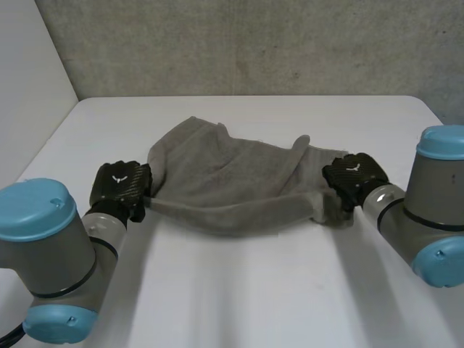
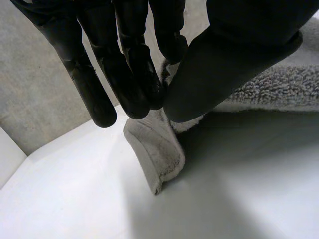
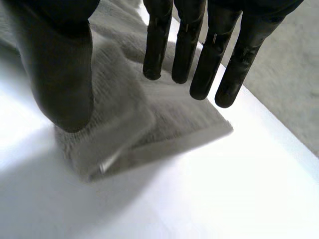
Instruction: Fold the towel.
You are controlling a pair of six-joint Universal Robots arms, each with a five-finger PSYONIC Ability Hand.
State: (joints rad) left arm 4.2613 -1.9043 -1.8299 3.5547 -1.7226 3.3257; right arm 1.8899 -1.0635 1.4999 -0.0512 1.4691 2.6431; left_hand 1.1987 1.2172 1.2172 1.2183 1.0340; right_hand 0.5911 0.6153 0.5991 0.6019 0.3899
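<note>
A grey towel point(image 1: 225, 181) lies crumpled across the middle of the white table point(image 1: 254, 290), its near edge lifted and stretched between my two hands. My left hand point(image 1: 119, 186) holds the towel's left corner, and the left wrist view shows the thumb point(image 2: 219, 74) and fingers point(image 2: 134, 74) pinching the cloth, with the corner point(image 2: 157, 154) hanging below them. My right hand point(image 1: 353, 176) is at the towel's right corner. In the right wrist view its fingers point(image 3: 199, 55) are straight and spread from the thumb point(image 3: 62, 69), and the corner point(image 3: 149, 129) lies loose under them.
A grey wall point(image 1: 254, 43) runs behind the table's far edge. A pale wall point(image 1: 29, 72) stands at the left. Bare table lies in front of the towel, between my two arms.
</note>
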